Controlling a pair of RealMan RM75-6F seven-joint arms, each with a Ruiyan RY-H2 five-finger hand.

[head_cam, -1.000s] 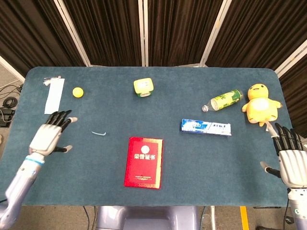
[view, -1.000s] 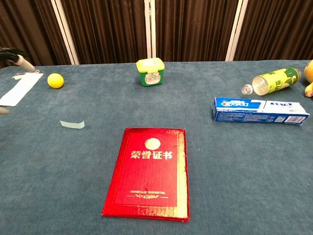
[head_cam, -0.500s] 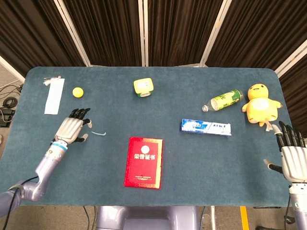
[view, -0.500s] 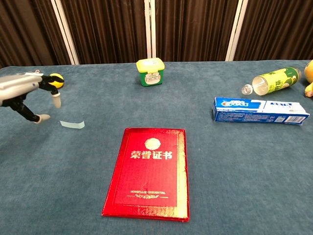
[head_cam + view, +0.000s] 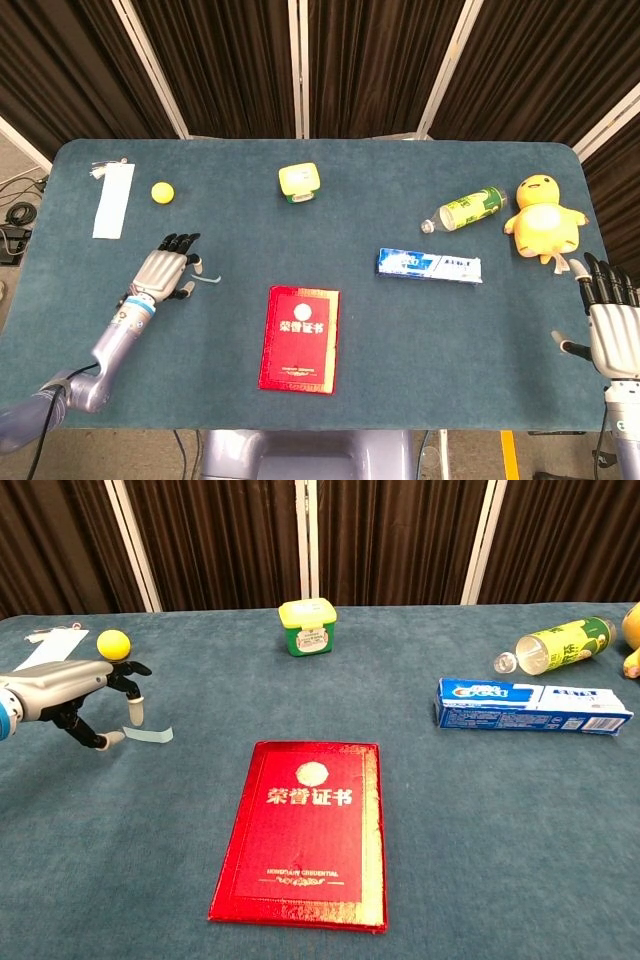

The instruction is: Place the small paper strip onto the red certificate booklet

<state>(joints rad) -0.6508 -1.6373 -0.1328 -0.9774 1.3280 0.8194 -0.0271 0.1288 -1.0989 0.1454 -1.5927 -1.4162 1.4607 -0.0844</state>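
Note:
The small pale-blue paper strip (image 5: pixel 209 279) (image 5: pixel 152 735) stands on its long edge on the blue cloth, left of the red certificate booklet (image 5: pixel 300 338) (image 5: pixel 306 830). My left hand (image 5: pixel 166 272) (image 5: pixel 80 695) hovers right at the strip's left end, fingers spread and pointing down, with nothing held. In the chest view its fingertips (image 5: pixel 134 710) stand just above and beside the strip. My right hand (image 5: pixel 608 320) stays at the table's right edge, fingers apart and empty; the chest view does not show it.
A yellow ball (image 5: pixel 163 192), a white paper tag (image 5: pixel 113 200) and a yellow-green box (image 5: pixel 298 182) lie toward the back. A toothpaste box (image 5: pixel 429 265), a green bottle (image 5: pixel 468 210) and a yellow plush chick (image 5: pixel 544 216) sit on the right.
My left hand has travelled right and slightly forward, from the table's left side to the strip's left end. My right hand has barely shifted.

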